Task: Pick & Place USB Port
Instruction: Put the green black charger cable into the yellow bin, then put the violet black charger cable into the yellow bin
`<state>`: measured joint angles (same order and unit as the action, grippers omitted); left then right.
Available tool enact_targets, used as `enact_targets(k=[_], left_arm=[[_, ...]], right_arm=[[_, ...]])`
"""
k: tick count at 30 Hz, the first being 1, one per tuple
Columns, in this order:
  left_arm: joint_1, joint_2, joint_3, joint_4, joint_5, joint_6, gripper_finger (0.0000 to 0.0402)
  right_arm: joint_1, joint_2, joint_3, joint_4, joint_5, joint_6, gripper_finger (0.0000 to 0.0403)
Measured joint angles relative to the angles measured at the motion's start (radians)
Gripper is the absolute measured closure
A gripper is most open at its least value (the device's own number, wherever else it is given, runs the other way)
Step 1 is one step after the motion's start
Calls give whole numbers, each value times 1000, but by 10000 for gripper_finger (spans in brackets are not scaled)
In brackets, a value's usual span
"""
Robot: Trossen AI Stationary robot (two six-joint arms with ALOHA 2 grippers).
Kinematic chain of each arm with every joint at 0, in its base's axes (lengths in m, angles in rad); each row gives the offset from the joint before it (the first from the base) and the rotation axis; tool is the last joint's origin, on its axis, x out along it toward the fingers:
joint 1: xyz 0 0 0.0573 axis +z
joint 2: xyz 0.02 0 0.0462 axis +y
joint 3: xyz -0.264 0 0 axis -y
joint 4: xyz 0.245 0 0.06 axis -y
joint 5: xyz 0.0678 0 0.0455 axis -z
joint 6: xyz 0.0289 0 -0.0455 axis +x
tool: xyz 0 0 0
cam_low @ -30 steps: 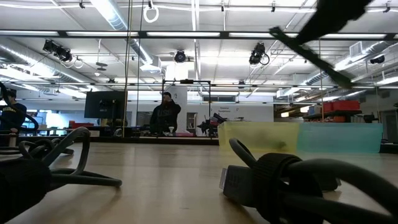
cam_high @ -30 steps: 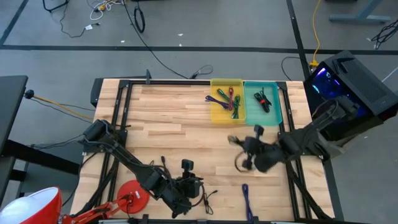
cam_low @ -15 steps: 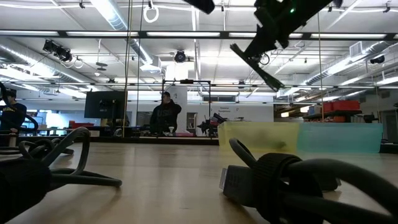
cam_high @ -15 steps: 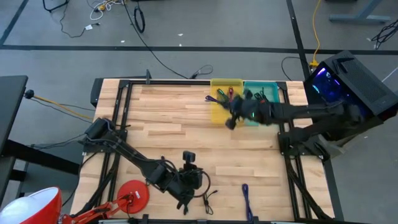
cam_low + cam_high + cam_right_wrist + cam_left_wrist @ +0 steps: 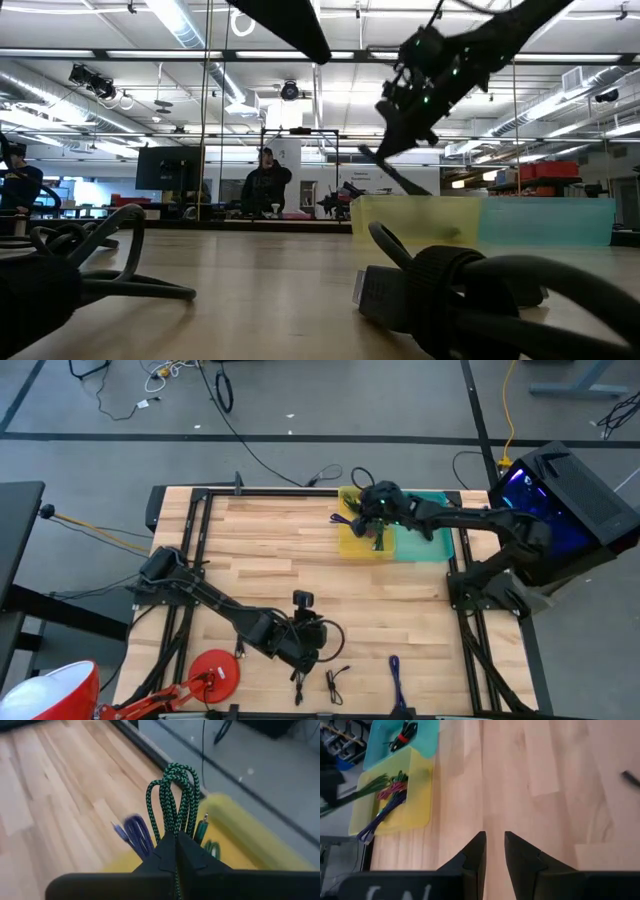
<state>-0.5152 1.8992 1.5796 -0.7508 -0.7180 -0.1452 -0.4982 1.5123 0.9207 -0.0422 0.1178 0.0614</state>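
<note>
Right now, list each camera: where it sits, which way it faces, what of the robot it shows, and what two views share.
High view: above the table, looking straight down; both arms, right gripper over the yellow bin.
Low view: at table height, looking level across into the room; an arm overhead.
Left wrist view: on the left arm, looking down past its parted fingers at bare wood.
Right wrist view: on the right arm; fingers shut on a green braided cable.
Shared: the yellow bin and teal bin show in the high and left wrist views.
</note>
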Motion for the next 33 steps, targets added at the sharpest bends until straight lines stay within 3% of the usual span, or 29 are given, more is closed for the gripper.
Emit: enact_targets(k=[10, 23, 25, 30, 33], left_arm=[[47, 0, 0, -34, 8, -8, 328], [76, 0, -1, -33, 9, -8, 328], [76, 0, 0, -35, 9, -9, 328], [76, 0, -1, -82, 16, -56, 328], [76, 0, -1, -103, 20, -90, 328]], right_arm=[[-118, 75, 0, -23, -73, 14, 378], [-143, 68, 0, 25, -163, -24, 256], [-143, 49, 0, 22, -227, 20, 241], [-98, -50, 2, -81, -535, 91, 229], [4, -129, 3, -290, -572, 90, 237]])
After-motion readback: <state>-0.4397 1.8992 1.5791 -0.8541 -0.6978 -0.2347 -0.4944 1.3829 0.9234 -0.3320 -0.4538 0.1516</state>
